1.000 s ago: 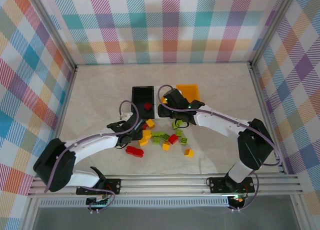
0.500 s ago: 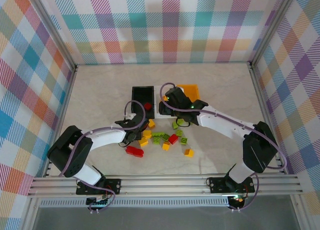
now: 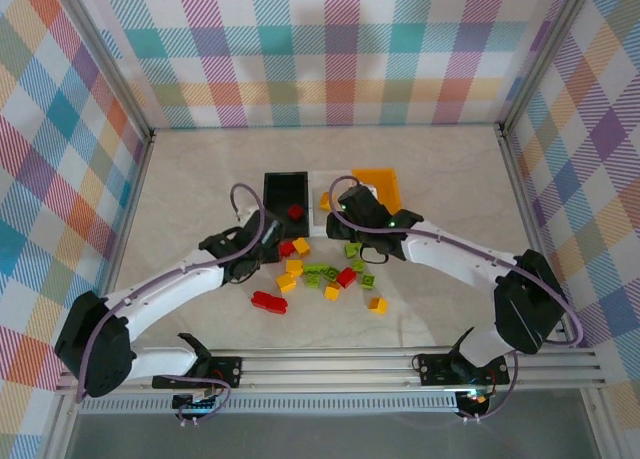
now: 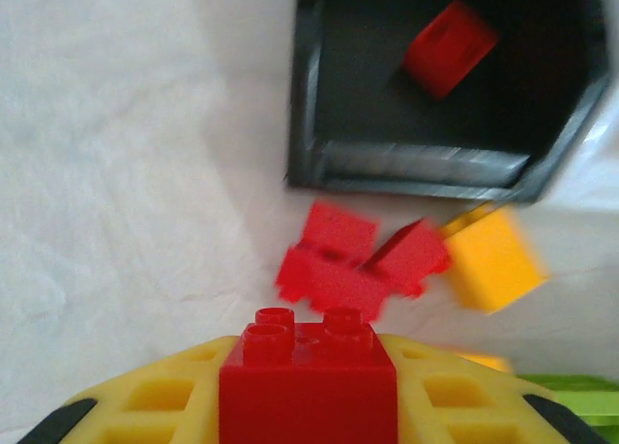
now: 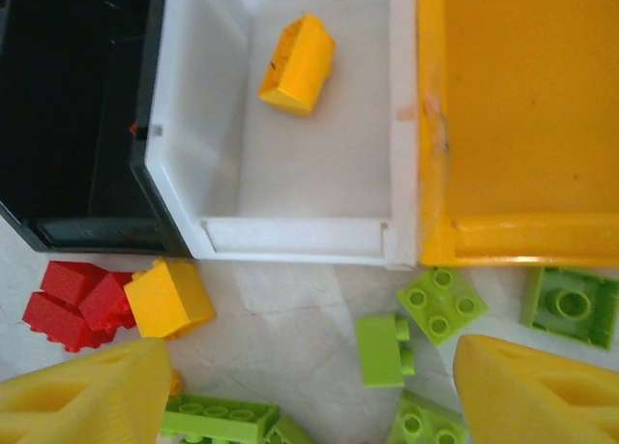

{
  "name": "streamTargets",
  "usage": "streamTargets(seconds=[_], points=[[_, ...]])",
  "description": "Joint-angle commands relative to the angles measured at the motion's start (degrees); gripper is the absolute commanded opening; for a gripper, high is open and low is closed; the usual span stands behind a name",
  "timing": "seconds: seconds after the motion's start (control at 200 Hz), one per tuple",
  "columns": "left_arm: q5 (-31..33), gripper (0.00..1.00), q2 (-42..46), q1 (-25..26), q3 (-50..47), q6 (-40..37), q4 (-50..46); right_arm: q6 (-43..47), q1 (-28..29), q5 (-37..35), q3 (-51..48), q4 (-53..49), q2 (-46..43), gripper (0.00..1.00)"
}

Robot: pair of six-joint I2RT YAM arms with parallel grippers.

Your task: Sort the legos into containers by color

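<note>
Top external view: a pale marbled table [image 3: 200,179] with pastel plaid walls on three sides. My two arms reach in from the near edge toward the middle. Three open bins stand side by side in a row: the black bin [image 3: 284,189], the white bin [image 3: 316,184] at its 3 o'clock, and the orange bin [image 3: 378,185] at 3 o'clock of that. The loose legos [image 3: 325,273], red, yellow and lime green, lie scattered on the table at 6 o'clock of the bins. A long red brick [image 3: 268,301] lies a little apart at the scatter's 8 o'clock.

My left pincer [image 3: 268,243] hangs at 6 o'clock of the black bin, just off its near wall. Left wrist view: its yellow fingers [image 4: 145,405] are closed onto a small red brick [image 4: 308,376], gripped by its sides. At 12 o'clock of that brick, a clump of red bricks [image 4: 338,270] and a yellow brick [image 4: 493,260] lie on the table just outside the black bin. A lone red brick [image 4: 450,47] lies inside that bin.

My right pincer [image 3: 348,224] hangs by the white bin's near wall. Right wrist view: its fingers [image 5: 87,396] are spread wide with nothing between them. One yellow-orange brick [image 5: 298,64] lies in the white bin. Lime green bricks [image 5: 442,304] lie on the table just outside the near walls of the white and orange bins.
</note>
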State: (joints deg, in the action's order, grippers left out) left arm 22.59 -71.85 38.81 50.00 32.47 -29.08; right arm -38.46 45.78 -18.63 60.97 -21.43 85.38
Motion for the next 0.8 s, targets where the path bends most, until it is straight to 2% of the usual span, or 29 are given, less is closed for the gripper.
streamTargets(seconds=[0.0,0.205,0.445,0.66,0.8], points=[[0.20,0.32,-4.86,-0.40,7.98,-1.12,-2.43,-2.71,-0.08,-0.01,-3.48,1.57,-3.07,0.77],[-0.15,0.32,-21.97,-5.19,23.01,-2.85,-2.71,-4.68,-0.08,0.49,-9.96,0.32,-8.62,0.77],[0.12,0.35,-34.63,-8.33,36.52,-3.53,-7.20,-6.96,0.01,2.00,-17.70,-1.15,-15.58,0.77],[-1.71,0.55,-36.67,-9.65,41.97,-4.31,-9.59,-7.25,0.01,5.69,-20.54,-0.08,-15.40,0.78],[-4.36,0.76,-32.12,-9.22,42.77,-4.35,-9.63,-7.40,0.19,7.29,-20.80,1.99,-13.19,0.78]])
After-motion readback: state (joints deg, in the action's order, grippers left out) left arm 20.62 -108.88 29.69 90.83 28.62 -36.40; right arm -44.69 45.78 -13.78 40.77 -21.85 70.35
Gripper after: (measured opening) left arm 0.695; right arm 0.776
